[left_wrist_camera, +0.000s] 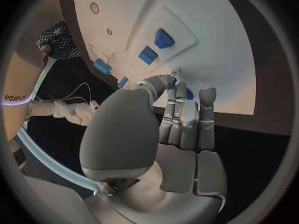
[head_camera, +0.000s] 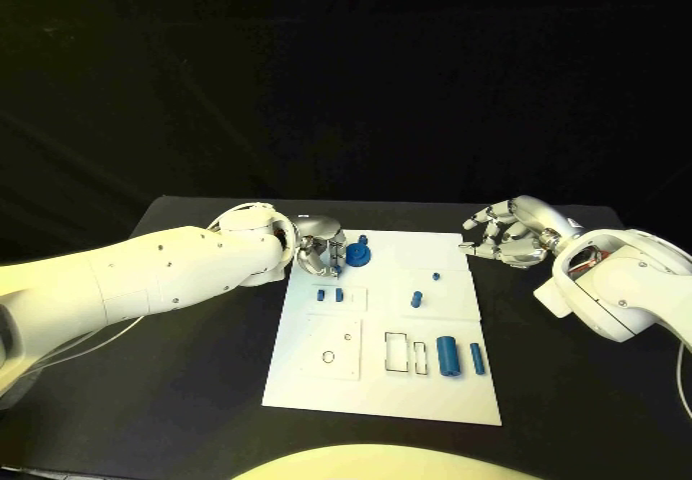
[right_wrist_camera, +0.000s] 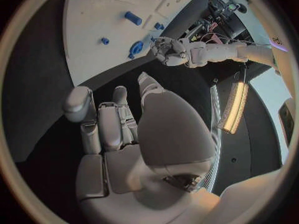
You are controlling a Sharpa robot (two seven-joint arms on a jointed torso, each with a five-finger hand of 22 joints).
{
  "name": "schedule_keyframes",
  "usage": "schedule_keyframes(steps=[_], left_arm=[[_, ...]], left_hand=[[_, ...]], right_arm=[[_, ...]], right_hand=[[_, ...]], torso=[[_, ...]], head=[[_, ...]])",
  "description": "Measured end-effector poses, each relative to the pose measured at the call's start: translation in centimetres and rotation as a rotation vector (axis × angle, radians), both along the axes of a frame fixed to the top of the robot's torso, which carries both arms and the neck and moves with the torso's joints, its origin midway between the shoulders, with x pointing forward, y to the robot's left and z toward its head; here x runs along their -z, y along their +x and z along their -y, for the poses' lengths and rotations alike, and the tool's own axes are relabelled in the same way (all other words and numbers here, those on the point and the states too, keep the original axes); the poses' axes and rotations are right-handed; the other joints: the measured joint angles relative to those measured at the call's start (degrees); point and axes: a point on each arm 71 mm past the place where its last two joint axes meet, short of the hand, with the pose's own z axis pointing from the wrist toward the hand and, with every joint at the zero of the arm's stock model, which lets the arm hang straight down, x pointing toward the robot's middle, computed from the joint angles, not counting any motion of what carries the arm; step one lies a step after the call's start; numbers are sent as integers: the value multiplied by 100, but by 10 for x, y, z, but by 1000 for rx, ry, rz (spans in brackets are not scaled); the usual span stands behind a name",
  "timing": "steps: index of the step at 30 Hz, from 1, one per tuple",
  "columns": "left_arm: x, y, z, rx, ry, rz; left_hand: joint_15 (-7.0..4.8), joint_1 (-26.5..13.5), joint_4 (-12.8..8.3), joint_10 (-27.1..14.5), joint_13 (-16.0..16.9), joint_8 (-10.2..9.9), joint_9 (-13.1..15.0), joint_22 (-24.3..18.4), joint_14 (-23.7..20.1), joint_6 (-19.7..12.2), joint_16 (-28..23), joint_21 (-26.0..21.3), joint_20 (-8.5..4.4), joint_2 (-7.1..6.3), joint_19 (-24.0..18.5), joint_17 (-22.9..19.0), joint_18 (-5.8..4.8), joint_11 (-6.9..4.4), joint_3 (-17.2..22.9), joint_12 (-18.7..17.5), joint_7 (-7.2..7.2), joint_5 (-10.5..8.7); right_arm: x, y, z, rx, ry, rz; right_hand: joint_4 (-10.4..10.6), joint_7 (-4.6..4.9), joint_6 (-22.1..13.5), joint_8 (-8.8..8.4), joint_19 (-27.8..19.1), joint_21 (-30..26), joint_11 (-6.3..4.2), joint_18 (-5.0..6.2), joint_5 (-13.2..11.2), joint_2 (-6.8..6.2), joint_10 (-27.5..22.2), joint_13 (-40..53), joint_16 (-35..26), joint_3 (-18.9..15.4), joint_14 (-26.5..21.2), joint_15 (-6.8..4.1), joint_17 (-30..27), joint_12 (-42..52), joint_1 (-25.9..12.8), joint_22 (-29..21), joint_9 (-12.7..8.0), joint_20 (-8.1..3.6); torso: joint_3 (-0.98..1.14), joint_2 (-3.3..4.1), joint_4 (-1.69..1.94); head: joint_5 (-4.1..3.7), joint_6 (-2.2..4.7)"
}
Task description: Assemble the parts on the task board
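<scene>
The left hand (head_camera: pixel 319 252) rests at the far-left corner of the task board (head_camera: pixel 378 395) with its fingers curled beside a round blue part (head_camera: pixel 356 254); whether it really grips anything, I cannot tell. This part stands just beside the fingers, toward the board's middle. The right hand (head_camera: pixel 508 236) hangs past the board's far-right corner, fingers curled and holding nothing, so the left one is clearly nearer.

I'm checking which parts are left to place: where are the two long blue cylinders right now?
In the head view the two blue cylinders lie side by side near the task board's front right edge, just right of the rectangular outlines, far from both hands.
</scene>
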Motion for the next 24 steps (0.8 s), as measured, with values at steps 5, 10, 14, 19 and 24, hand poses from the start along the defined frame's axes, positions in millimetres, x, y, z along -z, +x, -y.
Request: schedule_keyframes(steps=[5,10,14,19,24], left_arm=[[1,0,-1,1,7,-9],[2,-1,0,6,14,-19],[3,-1,0,8,19,-25],[3,-2,0,8,25,-32],[4,-2,-1,6,31,-35]], left_hand=[[0,0,0,0,0,-2,-1,-7,0,-1,0,0,0,0,0,-15,0,0,0,0,0,0],[0,0,0,0,0,-2,-2,-20,0,-1,0,0,0,0,0,-19,0,0,0,0,0,0],[0,0,0,0,-5,-2,-2,-20,0,-2,0,0,0,0,0,-30,0,0,0,-30,0,0],[0,0,0,0,-5,-3,1,-20,0,-2,0,0,0,0,0,-30,0,0,0,-31,0,0],[0,0,0,0,-5,-20,4,-20,0,14,0,0,0,0,-1,-30,0,0,0,-31,16,0]], right_arm=[[0,0,0,0,0,0],[0,0,0,1,0,0],[0,0,0,1,0,0],[0,0,0,1,0,0],[0,0,0,1,0,0]], right_hand=[[0,0,0,0,0,-42,-11,0,-22,0,12,-16,0,0,0,0,0,0,0,0,0,0],[0,0,0,0,0,-43,-12,0,-22,0,31,-17,0,0,0,0,0,0,0,0,0,0],[0,-1,-1,0,0,-43,-23,0,-22,0,19,-17,0,0,0,0,0,0,0,-1,0,0],[0,-1,-1,0,0,-43,-32,0,-22,0,10,-17,0,0,0,0,0,0,0,-1,0,0],[0,-1,-1,0,0,-43,-32,0,-22,0,10,-17,0,0,0,0,0,0,0,-2,0,0]], torso=[[0,0,1],[0,-2,2],[1,-3,1],[1,-3,2],[1,-3,1]], head=[[0,-7],[-3,-8],[1,-12],[8,-16],[9,-25]])
